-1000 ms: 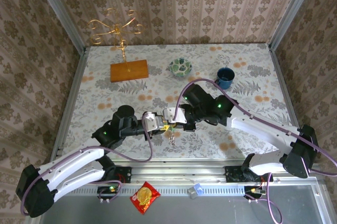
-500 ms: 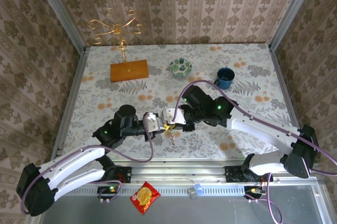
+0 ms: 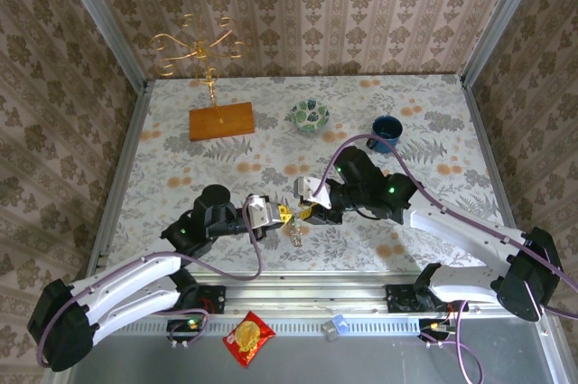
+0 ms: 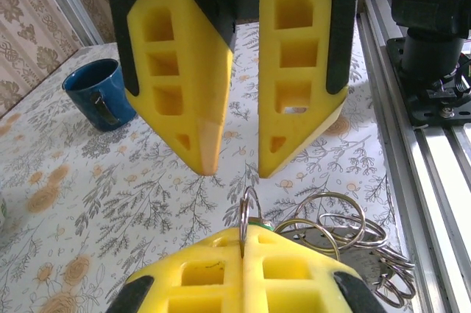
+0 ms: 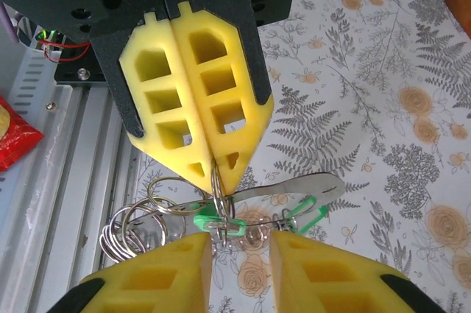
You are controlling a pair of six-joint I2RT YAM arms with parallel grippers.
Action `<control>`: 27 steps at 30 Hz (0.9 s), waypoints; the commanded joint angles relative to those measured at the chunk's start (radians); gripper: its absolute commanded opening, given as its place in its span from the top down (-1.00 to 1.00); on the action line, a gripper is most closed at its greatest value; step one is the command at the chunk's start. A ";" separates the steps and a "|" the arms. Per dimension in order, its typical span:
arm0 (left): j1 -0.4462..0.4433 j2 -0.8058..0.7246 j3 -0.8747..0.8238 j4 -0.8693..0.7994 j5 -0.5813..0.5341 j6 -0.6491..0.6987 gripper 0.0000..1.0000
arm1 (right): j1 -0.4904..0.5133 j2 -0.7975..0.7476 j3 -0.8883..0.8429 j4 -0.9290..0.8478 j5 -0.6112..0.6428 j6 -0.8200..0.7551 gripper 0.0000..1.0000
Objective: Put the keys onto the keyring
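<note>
Top view: my left gripper and right gripper meet over the keys, near the table's front edge. Left wrist: that claw is clamped on the upright keyring. Right wrist: the right claw stands partly open and empty, so I should pinch one green key head squarely.

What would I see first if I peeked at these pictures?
Chunky yellow foam fingers face each other mid-table: the left fingers are pinched shut on a thin silver metal ring, and the right fingers stand apart just in front. A bunch of silver rings with bright green key heads clusters right there. A curly gold wire stand rises at the back left of the flowery table.
</note>
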 commanded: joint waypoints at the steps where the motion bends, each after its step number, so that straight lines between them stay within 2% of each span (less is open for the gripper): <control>1: -0.001 -0.020 -0.003 0.075 0.015 -0.024 1.00 | -0.005 0.009 -0.006 0.024 -0.047 0.024 0.51; 9: -0.002 -0.022 -0.009 0.082 0.010 -0.024 1.00 | -0.008 0.022 -0.002 0.005 -0.055 0.023 0.66; 18: 0.000 -0.028 -0.017 0.096 0.010 -0.027 1.00 | -0.011 0.029 0.001 0.000 -0.032 0.027 1.00; 27: -0.002 -0.027 -0.035 0.127 0.009 -0.035 1.00 | -0.012 0.074 0.005 0.011 -0.049 0.036 1.00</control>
